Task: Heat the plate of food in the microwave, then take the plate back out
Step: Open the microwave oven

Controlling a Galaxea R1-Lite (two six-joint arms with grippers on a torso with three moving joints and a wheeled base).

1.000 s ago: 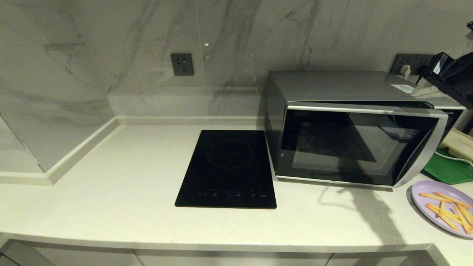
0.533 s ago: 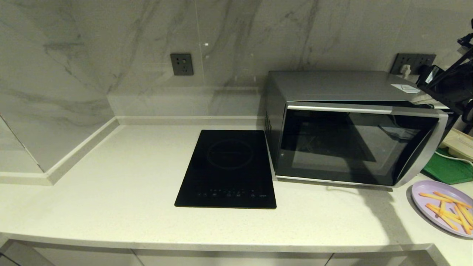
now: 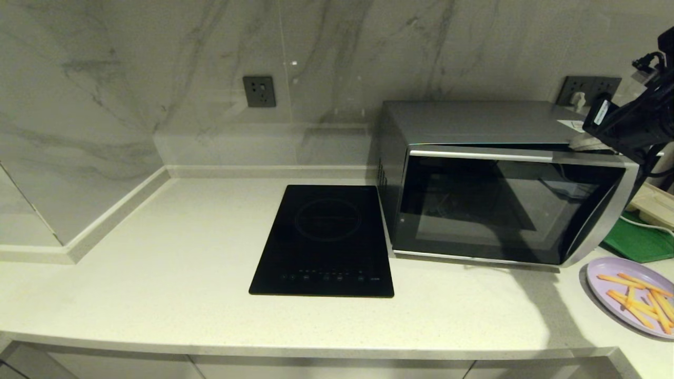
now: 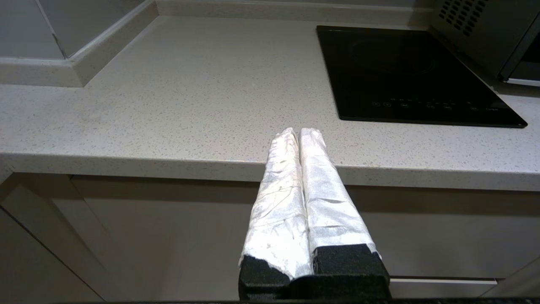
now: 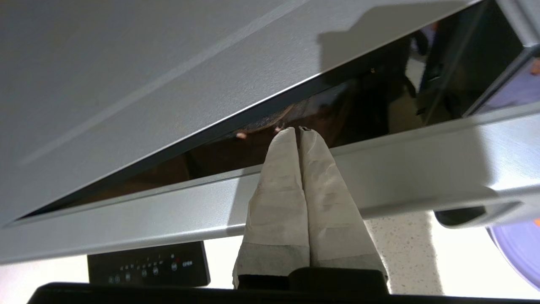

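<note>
Jaws of the right gripper (image 5: 298, 128), closed and empty, sit above the microwave's (image 3: 489, 195) ajar door.

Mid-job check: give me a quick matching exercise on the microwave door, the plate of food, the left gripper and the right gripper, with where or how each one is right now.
Things:
1. microwave door
2. plate of food
3. left gripper
4. right gripper

States:
A. shut, fingertips in the gap above the door's top edge
B. on the counter, in front of the green tray
C. ajar, swung out on its right side
D. shut, parked at the counter's front edge, left of the cooktop

Pairs: 1-C, 2-B, 3-D, 4-A
</note>
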